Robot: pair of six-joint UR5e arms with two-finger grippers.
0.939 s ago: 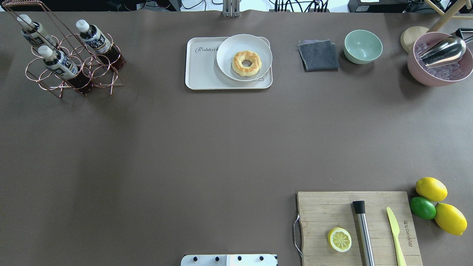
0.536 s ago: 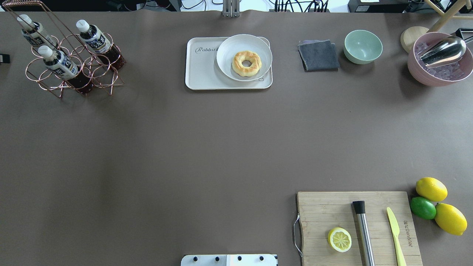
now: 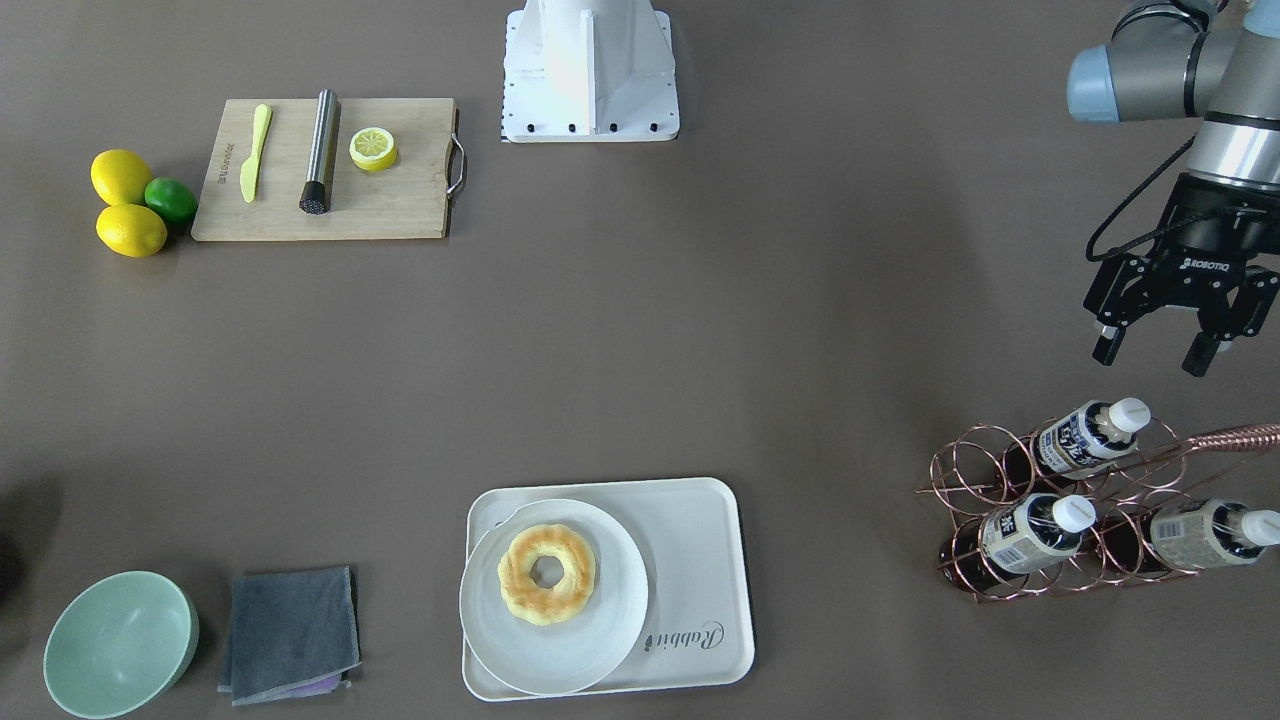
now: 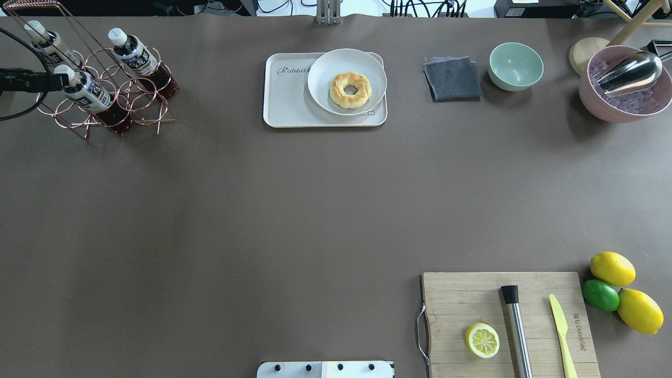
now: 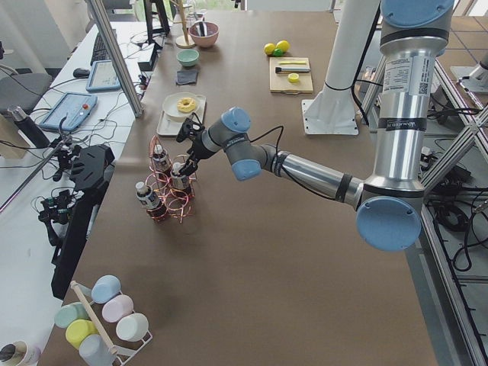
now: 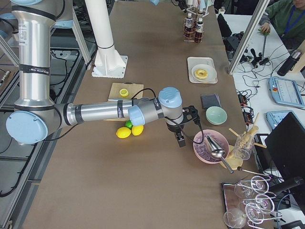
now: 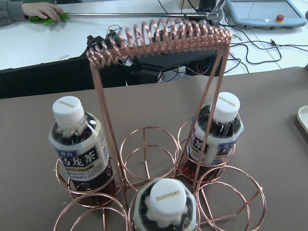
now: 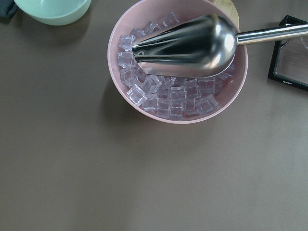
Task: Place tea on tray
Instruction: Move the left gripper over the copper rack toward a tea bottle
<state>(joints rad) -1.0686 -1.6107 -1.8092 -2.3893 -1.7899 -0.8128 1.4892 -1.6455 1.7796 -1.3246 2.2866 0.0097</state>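
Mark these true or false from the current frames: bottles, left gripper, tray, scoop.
1. All three tea bottles stand in the copper wire rack. True.
2. The left gripper is shut on a bottle. False: it is open beside the rack and grips nothing.
3. A doughnut lies on the plate, which sits on the tray. True.
4. A tea bottle is already on the tray. False: the tray holds only the plate with the doughnut.
5. The metal scoop lies in the green bowl. False: it lies in the pink bowl of ice; the green bowl is empty.
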